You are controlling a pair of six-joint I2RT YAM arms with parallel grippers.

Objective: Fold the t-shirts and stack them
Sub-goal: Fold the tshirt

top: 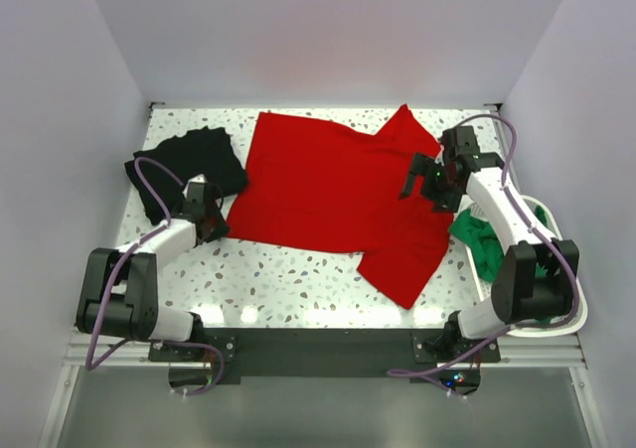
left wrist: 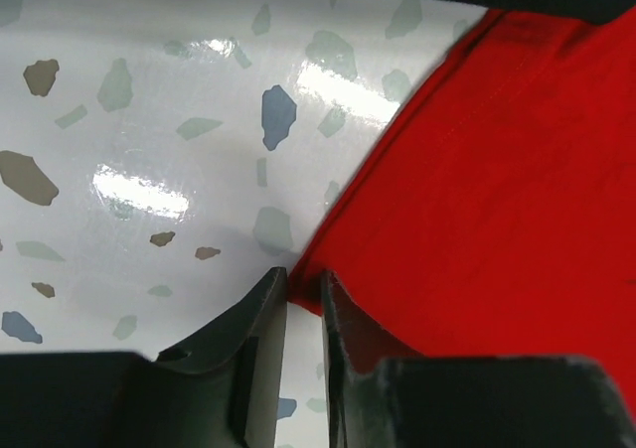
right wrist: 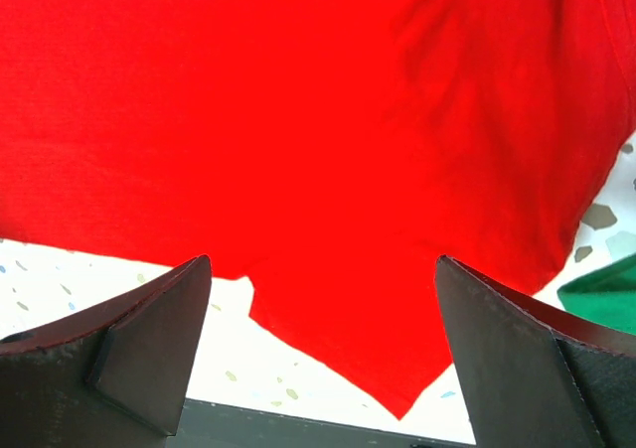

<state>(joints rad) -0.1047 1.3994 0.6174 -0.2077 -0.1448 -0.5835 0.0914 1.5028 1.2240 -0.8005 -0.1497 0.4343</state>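
Note:
A bright red t-shirt [top: 328, 185] lies spread flat in the middle of the table, one sleeve pointing to the front right. My left gripper [top: 211, 220] is at its front-left corner. In the left wrist view the gripper [left wrist: 303, 274] is nearly closed, with the tip of the red cloth [left wrist: 497, 170] between the fingertips. My right gripper [top: 422, 185] hovers wide open over the shirt's right side. The right wrist view shows its gripper [right wrist: 323, 259] empty above the red cloth [right wrist: 298, 100]. A black t-shirt [top: 189, 160] lies bunched at the back left. A green t-shirt [top: 477, 234] hangs from the basket.
A white plastic basket [top: 566, 309] stands at the right edge beside the right arm, holding the green cloth [right wrist: 606, 294]. The speckled tabletop [top: 288, 279] shows in front of the red shirt. White walls enclose the table on three sides.

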